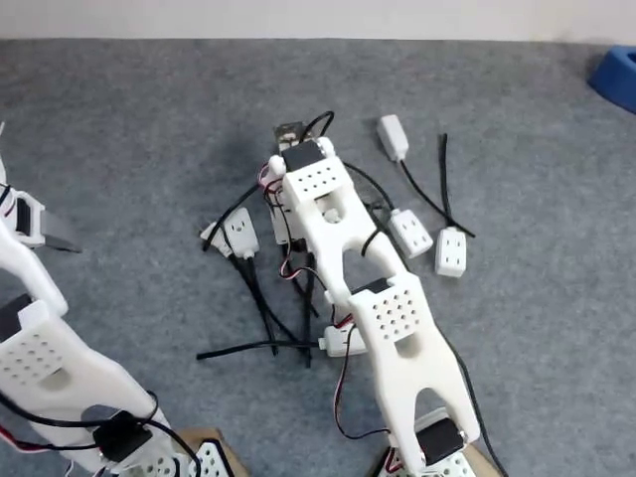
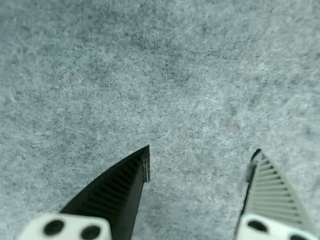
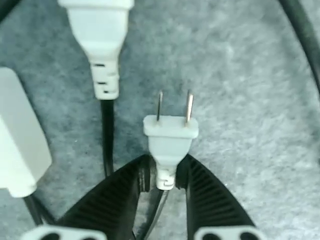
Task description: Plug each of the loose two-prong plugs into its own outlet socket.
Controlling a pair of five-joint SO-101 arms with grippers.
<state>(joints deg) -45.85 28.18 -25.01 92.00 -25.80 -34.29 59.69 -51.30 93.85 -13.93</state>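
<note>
A white two-prong plug [image 3: 170, 132] lies on the grey carpet with its prongs pointing away from my right gripper [image 3: 164, 169], whose black fingers [image 3: 122, 192] are part open around its neck. Beside it are another white plug body [image 3: 100, 35] on a black cord and a white outlet block [image 3: 17, 145]. In the high view my right arm [image 1: 333, 214] stretches over the tangle of cords at the centre. White outlet blocks lie around it [image 1: 240, 231], [image 1: 410, 232], [image 1: 451, 250]. My left gripper [image 2: 200, 165] stands open over bare carpet at the far left [image 1: 45, 231].
Black cords [image 1: 263, 308] cross the carpet below the centre. One more white block [image 1: 393, 136] lies at the back, another [image 1: 343, 341] beside the right arm. A blue object [image 1: 616, 78] sits at the far right corner.
</note>
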